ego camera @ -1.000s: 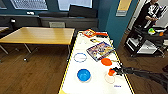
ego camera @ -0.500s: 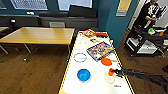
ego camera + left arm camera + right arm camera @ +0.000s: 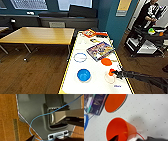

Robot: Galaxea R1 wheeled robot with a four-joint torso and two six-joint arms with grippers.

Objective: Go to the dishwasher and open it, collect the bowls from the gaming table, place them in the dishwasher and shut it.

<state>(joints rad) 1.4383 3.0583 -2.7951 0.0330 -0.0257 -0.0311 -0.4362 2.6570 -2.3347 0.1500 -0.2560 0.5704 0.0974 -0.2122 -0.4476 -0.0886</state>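
Note:
The gaming table [image 3: 72, 85], white-topped with a yellow edge, runs away from me. On it lie a bright blue bowl [image 3: 83, 75], a pale bowl with a purplish rim [image 3: 80, 57] and an orange bowl [image 3: 106, 61] [image 3: 115, 102]. My right arm reaches in from the right, and my right gripper [image 3: 115, 73] [image 3: 133, 138] is shut on the wall of a small orange cup [image 3: 111, 72] [image 3: 119, 129], which tilts over the tabletop beside the orange bowl. My left gripper [image 3: 45, 139] hangs over my own grey base. The dishwasher is out of view.
A colourful game box [image 3: 100, 50] and a red box [image 3: 88, 32] lie farther along the table, and a pale ring [image 3: 110, 79] lies under the cup. A wood-topped table [image 3: 37, 35] stands left. A person [image 3: 150, 12] stands behind a black cart [image 3: 147, 41] at right.

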